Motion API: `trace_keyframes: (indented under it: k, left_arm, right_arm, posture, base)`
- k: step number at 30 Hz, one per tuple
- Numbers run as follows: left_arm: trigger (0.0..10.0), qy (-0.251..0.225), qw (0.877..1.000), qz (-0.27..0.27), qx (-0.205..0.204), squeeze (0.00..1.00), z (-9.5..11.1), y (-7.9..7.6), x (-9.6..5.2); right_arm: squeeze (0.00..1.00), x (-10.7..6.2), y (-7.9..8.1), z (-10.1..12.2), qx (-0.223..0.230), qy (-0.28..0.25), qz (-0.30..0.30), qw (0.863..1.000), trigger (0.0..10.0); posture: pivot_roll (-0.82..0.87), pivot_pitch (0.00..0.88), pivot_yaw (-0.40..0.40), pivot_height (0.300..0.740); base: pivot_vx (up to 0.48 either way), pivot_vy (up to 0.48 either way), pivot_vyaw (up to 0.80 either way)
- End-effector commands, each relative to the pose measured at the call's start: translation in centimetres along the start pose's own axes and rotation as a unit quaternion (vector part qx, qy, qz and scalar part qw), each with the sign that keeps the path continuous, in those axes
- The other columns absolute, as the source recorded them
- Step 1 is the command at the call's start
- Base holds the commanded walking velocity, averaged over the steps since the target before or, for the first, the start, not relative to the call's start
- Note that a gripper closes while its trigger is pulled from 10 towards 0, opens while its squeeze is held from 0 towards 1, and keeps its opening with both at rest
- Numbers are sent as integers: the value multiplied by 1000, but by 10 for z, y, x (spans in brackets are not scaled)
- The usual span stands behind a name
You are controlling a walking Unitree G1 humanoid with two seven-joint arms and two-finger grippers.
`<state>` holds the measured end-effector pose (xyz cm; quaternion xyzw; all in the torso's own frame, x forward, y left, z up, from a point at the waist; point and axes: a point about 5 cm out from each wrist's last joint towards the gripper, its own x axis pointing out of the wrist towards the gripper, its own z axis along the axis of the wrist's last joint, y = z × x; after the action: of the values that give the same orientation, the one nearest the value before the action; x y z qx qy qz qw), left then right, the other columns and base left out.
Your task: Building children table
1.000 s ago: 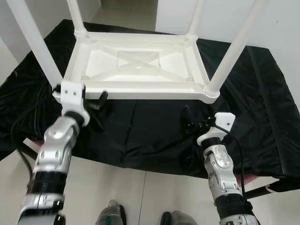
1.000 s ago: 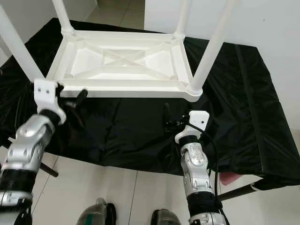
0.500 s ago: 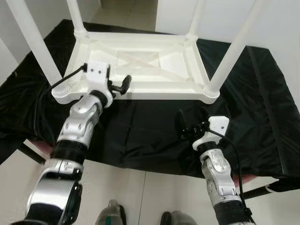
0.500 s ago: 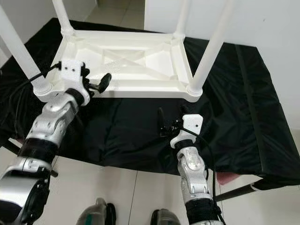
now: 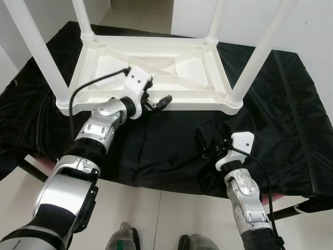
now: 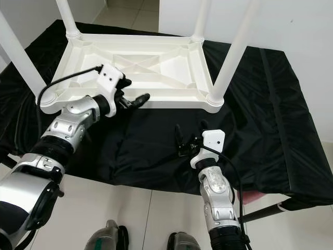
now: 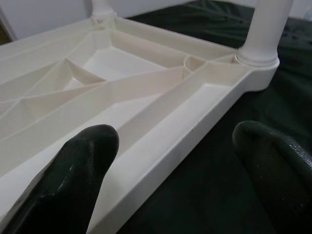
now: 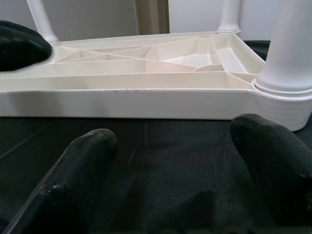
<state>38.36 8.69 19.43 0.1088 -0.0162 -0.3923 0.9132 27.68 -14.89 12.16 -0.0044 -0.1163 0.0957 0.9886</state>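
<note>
A white plastic children's table (image 5: 200, 104) lies upside down on a black cloth. Its legs (image 5: 257, 57) stand up from the corners, and ribs cross its underside (image 7: 122, 83). My left gripper (image 5: 157, 102) is open at the middle of the near rim. In the left wrist view one finger (image 7: 73, 165) is over the rim's inner side and the other (image 7: 273, 161) is over the cloth. My right gripper (image 5: 210, 136) is open and empty, low over the cloth in front of the near right leg (image 8: 290, 53), a short way off the rim (image 8: 146, 100).
The black cloth (image 5: 291, 104) covers the whole work surface and hangs over its near edge. Pale floor tiles (image 5: 166, 219) and my feet (image 5: 122, 237) lie below. A black cable (image 5: 88, 86) loops from the left wrist across the table's near left corner.
My left arm swung rightward from the table's near left corner along the near rim to its middle. The right gripper shifted slightly leftward and lower.
</note>
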Motion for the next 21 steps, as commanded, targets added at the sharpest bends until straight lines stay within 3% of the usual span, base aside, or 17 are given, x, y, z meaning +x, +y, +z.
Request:
trace_keyframes:
  k: [1,10,21]
  left_arm:
    - [10000,7,996,-85,19,0,1,-9,2]
    - [10000,73,990,-106,53,0,-12,-12,11]
    - [10000,115,984,-100,95,0,-14,-12,18]
  right_arm:
    - [0,-3,1,-2,-1,9,3,1000,10000]
    - [0,-5,6,0,2,7,8,1000,10000]
    - [0,-10,7,5,1,4,-3,1000,10000]
  posture:
    - [-27,87,26,740]
    - [-40,82,41,740]
    - [-82,97,72,740]
  base:
    - [0,0,0]
    - [0,0,0]
    - [0,0,0]
